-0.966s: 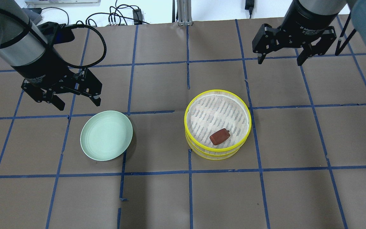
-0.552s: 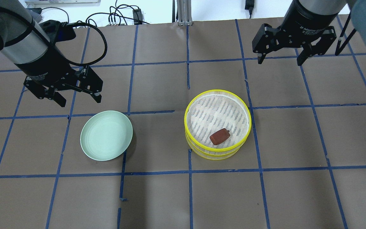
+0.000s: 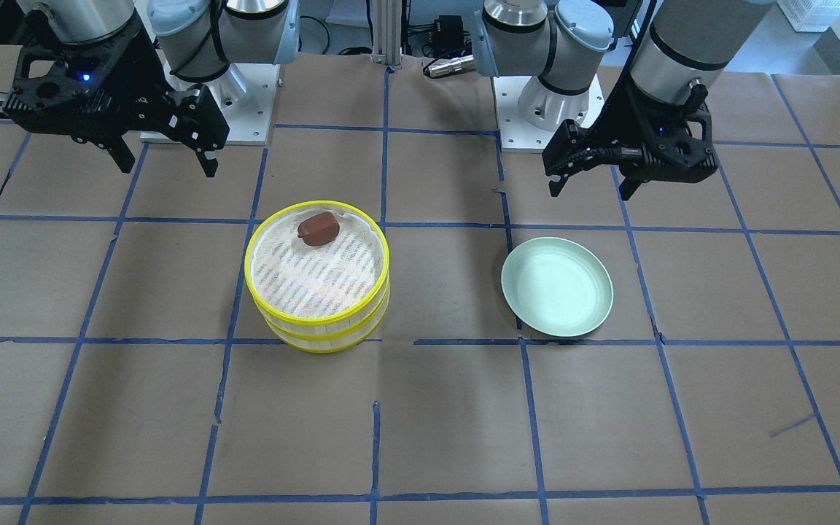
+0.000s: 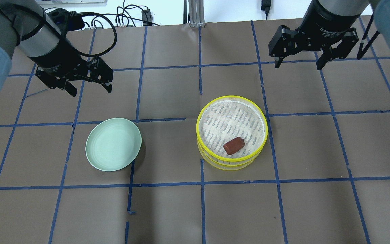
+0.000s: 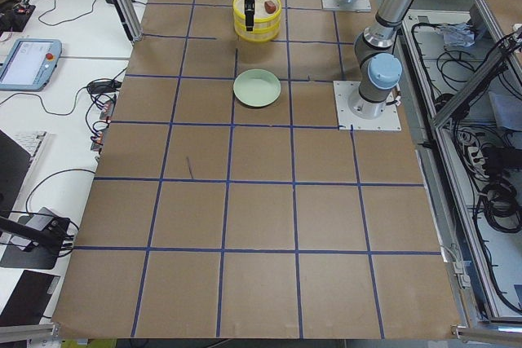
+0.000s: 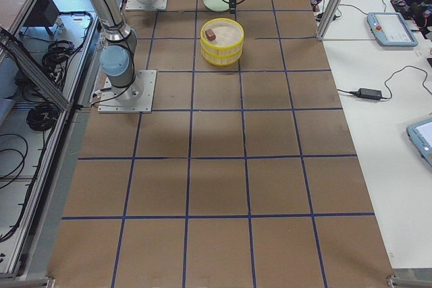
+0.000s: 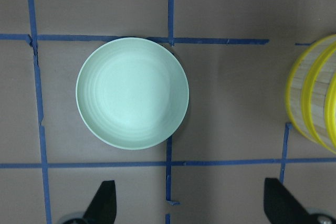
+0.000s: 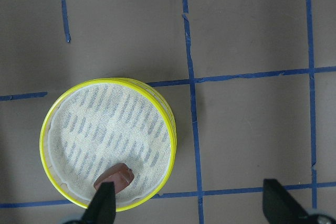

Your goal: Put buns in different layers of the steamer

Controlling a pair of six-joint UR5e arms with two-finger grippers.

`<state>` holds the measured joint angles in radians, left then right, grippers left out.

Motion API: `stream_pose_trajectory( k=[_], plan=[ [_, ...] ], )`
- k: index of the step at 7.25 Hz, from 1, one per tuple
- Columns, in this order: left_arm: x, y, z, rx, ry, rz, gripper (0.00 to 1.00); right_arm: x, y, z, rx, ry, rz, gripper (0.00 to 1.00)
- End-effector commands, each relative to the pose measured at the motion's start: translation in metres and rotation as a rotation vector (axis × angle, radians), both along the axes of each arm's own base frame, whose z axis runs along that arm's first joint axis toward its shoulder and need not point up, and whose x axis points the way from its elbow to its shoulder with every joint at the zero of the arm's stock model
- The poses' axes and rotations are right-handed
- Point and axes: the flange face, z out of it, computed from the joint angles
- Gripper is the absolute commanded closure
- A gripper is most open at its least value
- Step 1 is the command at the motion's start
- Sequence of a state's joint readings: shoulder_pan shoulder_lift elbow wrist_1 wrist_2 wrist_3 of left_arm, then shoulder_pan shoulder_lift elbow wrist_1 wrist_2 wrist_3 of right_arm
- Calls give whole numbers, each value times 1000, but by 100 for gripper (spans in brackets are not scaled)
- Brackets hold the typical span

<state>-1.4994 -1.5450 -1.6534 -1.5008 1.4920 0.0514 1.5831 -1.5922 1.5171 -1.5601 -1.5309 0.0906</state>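
Currently, the left gripper [image 4: 90,90] hangs at 11 o'clock of the green plate [image 4: 113,144], jaws wide. The brown bun [image 4: 234,145] lies in the steamer's [image 4: 198,128] top tray (near 5 o'clock). The right gripper [image 4: 298,65] hangs with jaws wide, holding nothing.

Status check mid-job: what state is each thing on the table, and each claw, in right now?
steamer, two trays stacked, no lid.
reddish-brown bun, lying in the upper tray near its rim.
white bun, not visible in any view.
plate, upright, nothing on it.
left claw, open, holding nothing.
right claw, open, holding nothing.
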Motion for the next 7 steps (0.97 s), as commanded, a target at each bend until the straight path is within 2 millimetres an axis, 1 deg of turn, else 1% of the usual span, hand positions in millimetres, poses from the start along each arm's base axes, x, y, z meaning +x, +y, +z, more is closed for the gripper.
stream_pose_trajectory(
  k=[1, 3, 5, 7],
  plan=[
    [-3, 2, 8, -19, -3, -5, 0, 0, 0, 0, 0, 2, 0, 0],
    [0, 7, 8, 3, -14, -3, 0, 0, 0, 0, 0, 2, 0, 0],
    [6, 9, 5, 22, -80, -33, 0, 0, 0, 0, 0, 5, 1, 0],
    [3, 11, 1, 32, -74, -34, 0, 0, 0, 0, 0, 5, 1, 0]
  ],
)
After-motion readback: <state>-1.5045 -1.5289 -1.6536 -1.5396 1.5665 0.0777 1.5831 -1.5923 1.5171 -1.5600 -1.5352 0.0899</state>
